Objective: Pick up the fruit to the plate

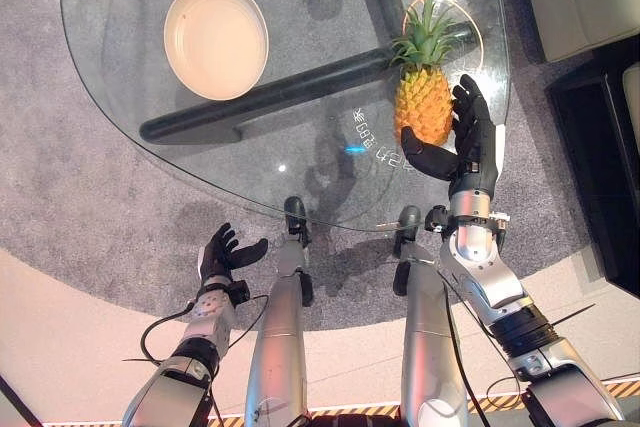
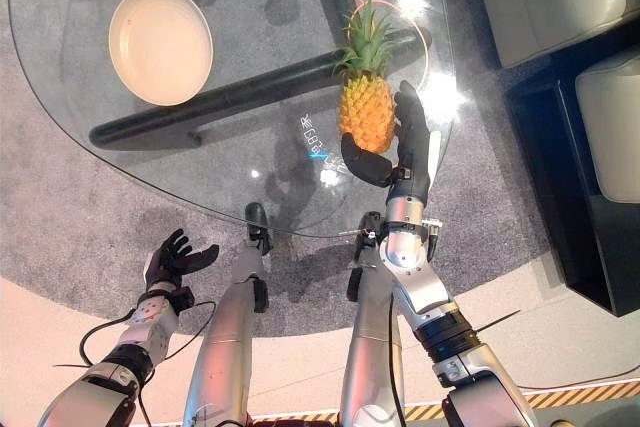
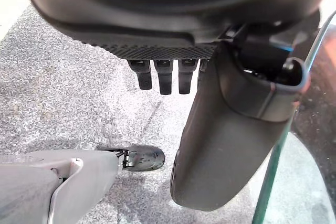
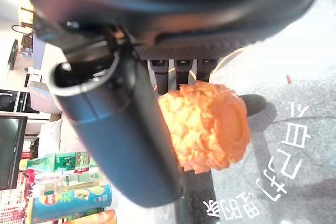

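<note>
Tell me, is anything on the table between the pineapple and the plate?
Nothing visible. The pineapple, with the right hand open around it, stands across bare glass table from the empty plate.

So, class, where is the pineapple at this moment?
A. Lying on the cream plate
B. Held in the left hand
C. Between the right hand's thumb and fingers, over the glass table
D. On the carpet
C: the pineapple sits between the right hand's thumb and fingers, over the glass table, far from the plate.
</note>
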You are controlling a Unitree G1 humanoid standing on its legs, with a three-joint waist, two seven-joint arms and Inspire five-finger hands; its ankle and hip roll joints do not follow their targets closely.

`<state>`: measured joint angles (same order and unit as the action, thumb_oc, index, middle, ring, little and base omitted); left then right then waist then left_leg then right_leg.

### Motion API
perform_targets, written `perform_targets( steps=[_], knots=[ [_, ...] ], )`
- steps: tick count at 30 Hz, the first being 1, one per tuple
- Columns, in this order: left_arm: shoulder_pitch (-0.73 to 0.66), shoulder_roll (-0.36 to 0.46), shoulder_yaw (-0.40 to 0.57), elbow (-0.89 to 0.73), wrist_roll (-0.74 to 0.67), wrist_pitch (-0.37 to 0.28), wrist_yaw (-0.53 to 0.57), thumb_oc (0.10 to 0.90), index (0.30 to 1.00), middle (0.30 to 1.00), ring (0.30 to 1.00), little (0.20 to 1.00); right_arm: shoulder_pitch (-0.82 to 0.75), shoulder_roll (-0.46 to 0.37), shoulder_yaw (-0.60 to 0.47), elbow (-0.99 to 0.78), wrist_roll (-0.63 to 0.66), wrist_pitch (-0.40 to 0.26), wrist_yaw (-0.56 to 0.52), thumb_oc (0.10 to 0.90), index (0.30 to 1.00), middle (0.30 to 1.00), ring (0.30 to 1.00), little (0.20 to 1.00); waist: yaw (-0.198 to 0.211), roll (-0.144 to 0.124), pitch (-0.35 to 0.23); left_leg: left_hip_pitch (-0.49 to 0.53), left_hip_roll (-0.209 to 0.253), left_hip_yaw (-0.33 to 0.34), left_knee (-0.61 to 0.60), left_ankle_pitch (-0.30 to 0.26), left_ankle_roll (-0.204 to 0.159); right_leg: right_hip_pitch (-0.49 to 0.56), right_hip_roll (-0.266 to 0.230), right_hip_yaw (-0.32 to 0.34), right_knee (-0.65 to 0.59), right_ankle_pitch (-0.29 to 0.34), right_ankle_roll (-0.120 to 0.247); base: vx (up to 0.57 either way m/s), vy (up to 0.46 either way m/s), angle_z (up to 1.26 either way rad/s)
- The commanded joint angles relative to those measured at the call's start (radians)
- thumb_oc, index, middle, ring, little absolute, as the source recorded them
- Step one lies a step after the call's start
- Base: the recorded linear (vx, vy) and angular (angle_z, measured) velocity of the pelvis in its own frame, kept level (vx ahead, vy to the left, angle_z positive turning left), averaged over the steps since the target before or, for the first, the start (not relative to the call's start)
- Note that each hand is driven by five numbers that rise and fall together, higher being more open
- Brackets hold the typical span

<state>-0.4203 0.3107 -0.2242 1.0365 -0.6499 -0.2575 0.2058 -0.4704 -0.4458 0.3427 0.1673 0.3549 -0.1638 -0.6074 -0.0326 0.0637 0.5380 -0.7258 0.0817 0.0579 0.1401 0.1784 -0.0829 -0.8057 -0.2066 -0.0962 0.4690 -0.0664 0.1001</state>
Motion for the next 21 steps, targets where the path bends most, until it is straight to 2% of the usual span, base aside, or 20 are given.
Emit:
perform_targets(
  steps=[1, 14, 21],
  knots=[
    [0.061, 0.014, 0.0, 0.018, 0.001, -0.027, 0.014, 0.8, 0.9, 0.9, 0.9, 0.9, -0.031, -0.046, 0.001, -0.114, -0.024, -0.036, -0.016, 0.8, 0.9, 0.9, 0.9, 0.9, 0.001, -0.011, -0.018, -0.02, -0.039, 0.013, 0.091, -0.09, 0.004, 0.033, 0.032, -0.043, -0.156, 0.092, -0.001, 0.0, 0.0, 0.0],
    [0.056, 0.014, -0.009, 0.018, 0.018, -0.017, 0.006, 0.8, 0.9, 0.9, 0.9, 0.9, -0.121, -0.055, 0.019, -0.002, -0.05, 0.086, -0.062, 0.8, 0.9, 0.9, 0.9, 0.9, 0.026, -0.001, -0.018, -0.02, -0.044, 0.009, 0.092, -0.09, 0.009, 0.03, 0.029, -0.056, -0.146, 0.09, -0.001, 0.0, 0.0, 0.01],
    [0.05, 0.019, -0.012, 0.016, 0.021, -0.005, -0.004, 0.8, 0.9, 0.9, 0.9, 0.9, -0.165, -0.059, 0.036, 0.037, -0.059, 0.175, -0.068, 0.8, 0.9, 0.9, 0.9, 0.9, 0.037, 0.002, -0.018, -0.025, -0.045, 0.006, 0.099, -0.091, 0.01, 0.027, 0.027, -0.061, -0.138, 0.088, -0.001, 0.0, 0.0, 0.02]
  ],
)
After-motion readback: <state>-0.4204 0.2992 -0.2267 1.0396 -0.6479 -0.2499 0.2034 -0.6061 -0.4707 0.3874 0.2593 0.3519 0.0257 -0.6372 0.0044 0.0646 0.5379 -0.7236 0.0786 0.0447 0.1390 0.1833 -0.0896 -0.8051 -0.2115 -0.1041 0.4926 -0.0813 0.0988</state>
